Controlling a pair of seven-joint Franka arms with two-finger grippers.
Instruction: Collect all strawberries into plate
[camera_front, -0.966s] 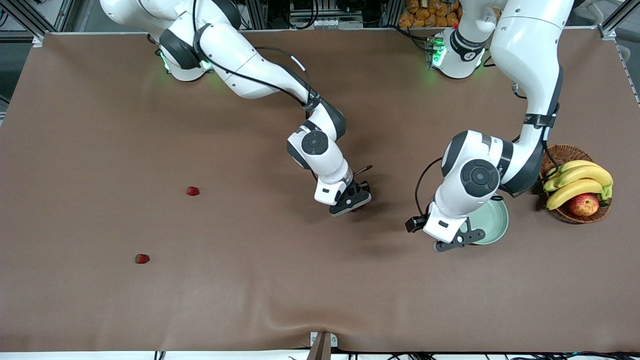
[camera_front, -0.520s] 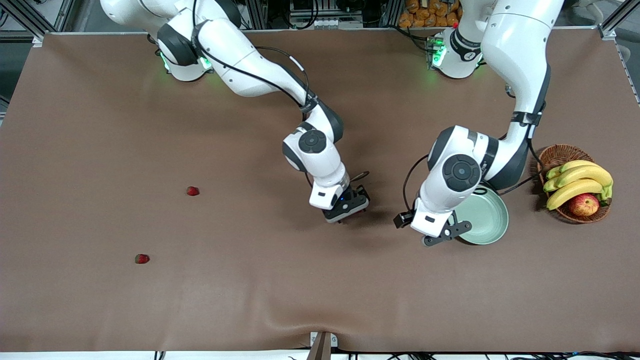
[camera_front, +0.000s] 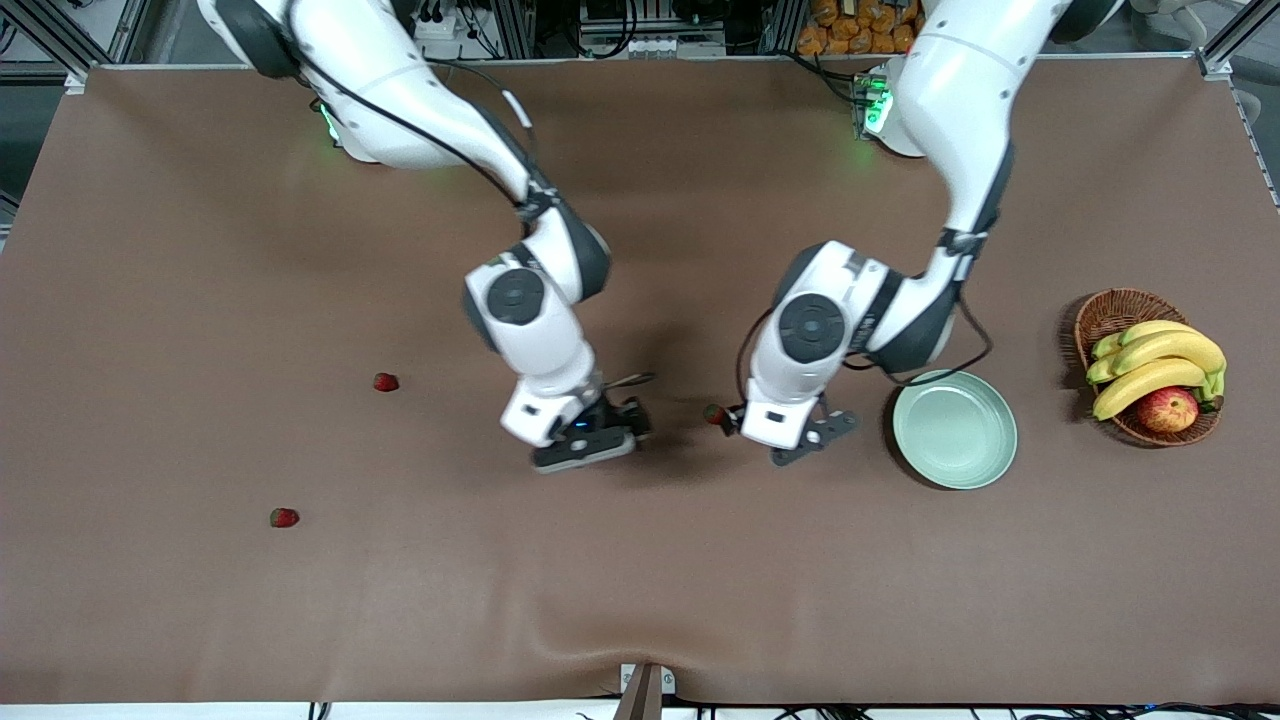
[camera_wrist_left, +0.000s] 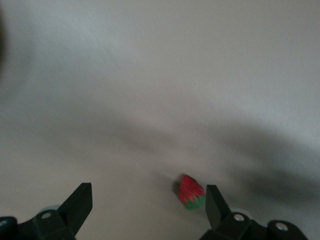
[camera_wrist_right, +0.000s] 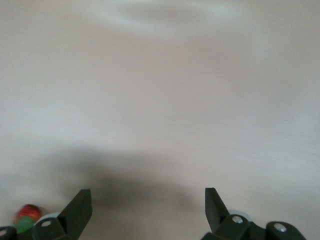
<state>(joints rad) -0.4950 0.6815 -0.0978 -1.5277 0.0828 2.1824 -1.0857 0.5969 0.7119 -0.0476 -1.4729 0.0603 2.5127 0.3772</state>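
Observation:
One strawberry (camera_front: 714, 413) lies on the brown table between the two hands. My left gripper (camera_front: 815, 440) hangs open just beside it, on the side of the mint-green plate (camera_front: 955, 430). In the left wrist view this strawberry (camera_wrist_left: 191, 192) lies between the spread fingers of the left gripper (camera_wrist_left: 149, 202), close to one fingertip (camera_wrist_left: 215, 202). My right gripper (camera_front: 585, 450) is open and holds nothing. The right wrist view has the berry (camera_wrist_right: 27, 215) outside the right gripper (camera_wrist_right: 148, 205). Two more strawberries (camera_front: 385, 381) (camera_front: 284, 517) lie toward the right arm's end. The plate holds nothing.
A brown wicker basket (camera_front: 1110, 310) with bananas (camera_front: 1155, 365) and an apple (camera_front: 1167, 409) stands at the left arm's end, past the plate. The table's front edge runs along the bottom of the front view.
The right gripper opened, left a strawberry on the table and swung toward the right arm's end. The left arm moved off the plate to that strawberry, uncovering the plate.

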